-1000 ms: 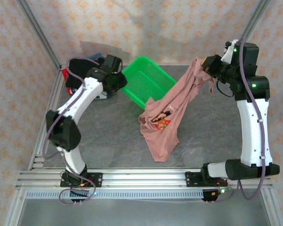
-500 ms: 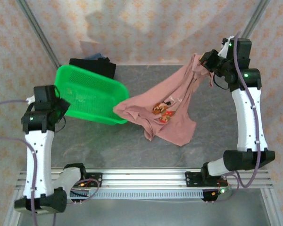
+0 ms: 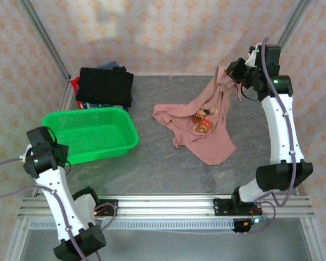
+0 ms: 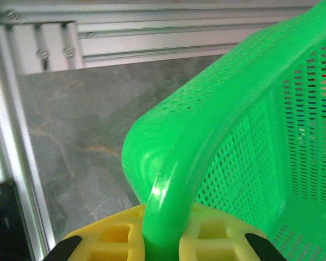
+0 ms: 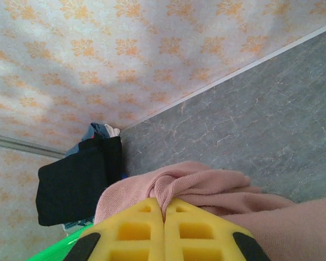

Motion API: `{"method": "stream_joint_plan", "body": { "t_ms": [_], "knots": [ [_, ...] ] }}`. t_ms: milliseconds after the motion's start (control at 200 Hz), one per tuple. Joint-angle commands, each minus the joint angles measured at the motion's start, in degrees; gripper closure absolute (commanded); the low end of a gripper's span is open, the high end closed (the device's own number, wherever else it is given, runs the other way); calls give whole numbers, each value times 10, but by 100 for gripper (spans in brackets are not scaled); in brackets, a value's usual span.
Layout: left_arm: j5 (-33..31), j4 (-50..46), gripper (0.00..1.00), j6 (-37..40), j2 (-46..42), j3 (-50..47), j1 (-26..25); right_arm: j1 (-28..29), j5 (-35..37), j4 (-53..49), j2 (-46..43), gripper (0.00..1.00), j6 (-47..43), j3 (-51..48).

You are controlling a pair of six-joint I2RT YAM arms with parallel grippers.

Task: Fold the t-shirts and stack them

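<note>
Left gripper (image 4: 162, 239) is clamping green basket (image 3: 84, 112) by rim, dragged aside; right gripper (image 5: 164, 228) is pinching pink t-shirt (image 3: 206, 133), now settling below on freed space.

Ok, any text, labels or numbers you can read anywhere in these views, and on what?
No text can be read.
The chest print on the pink t-shirt: a red and dark patch, too small to read.
On the green basket and the folded black shirt: no lettering visible.
</note>
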Motion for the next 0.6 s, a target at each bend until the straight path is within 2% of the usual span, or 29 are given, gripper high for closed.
{"method": "stream_joint_plan", "body": {
  "t_ms": [0,200,410,435,495,550,590],
  "knots": [
    [-29,-14,100,-63,-14,-41,34,-4,-8,16,5,100,-13,-4],
    [-63,-42,100,-133,-47,-96,93,-4,-9,14,6,100,-25,-16],
    [5,-5,100,-222,-86,-203,99,-4,-34,-11,37,100,-41,-23],
    [15,5,90,-222,-93,-212,99,-4,-38,-22,45,100,-46,-21],
    [36,19,55,-231,-103,-225,98,-4,-45,-49,68,100,-59,-13],
    [55,29,36,-235,-109,-229,97,-3,-38,-70,86,100,-67,-9],
    [64,29,27,-235,-107,-224,95,-2,-31,-77,98,100,-72,-13]
  ]
}}
